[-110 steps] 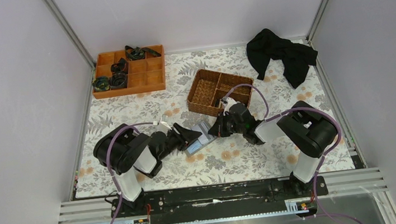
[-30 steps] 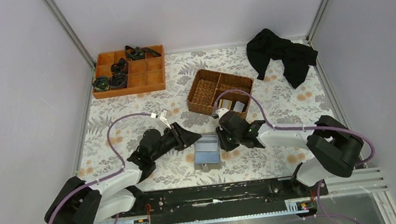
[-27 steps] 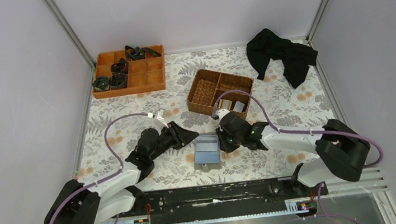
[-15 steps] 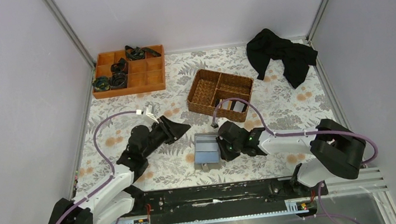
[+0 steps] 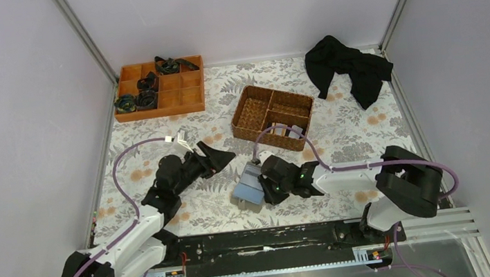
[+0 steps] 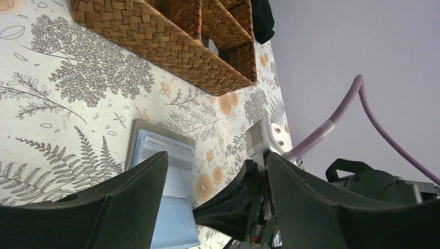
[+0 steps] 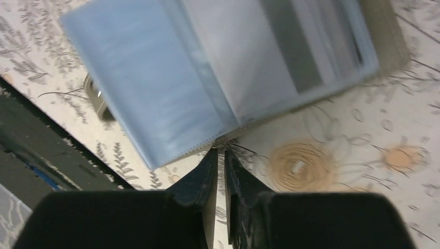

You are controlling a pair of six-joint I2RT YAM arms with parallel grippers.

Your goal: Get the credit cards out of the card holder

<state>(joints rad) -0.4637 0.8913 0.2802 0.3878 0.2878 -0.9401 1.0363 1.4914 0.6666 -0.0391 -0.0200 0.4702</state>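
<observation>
Blue-grey card holder [image 5: 246,183] is laid open on the counter [image 5: 158,131], right end effector [image 7: 220,153] pinched narrow at its edge, left end effector [image 6: 215,158] held wide nearby. Unpinned, the holder could be dragged rather than emptied.

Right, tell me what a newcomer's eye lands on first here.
The pale blue card holder lies open front and centre, with the right gripper at its edge and the left gripper gaping open to its left. Behind them, a brown wicker basket holds cards in one compartment.

Table [image 5: 367,131] — card holder [image 5: 247,184], basket [image 5: 251,115], tray [image 5: 185,98]
</observation>
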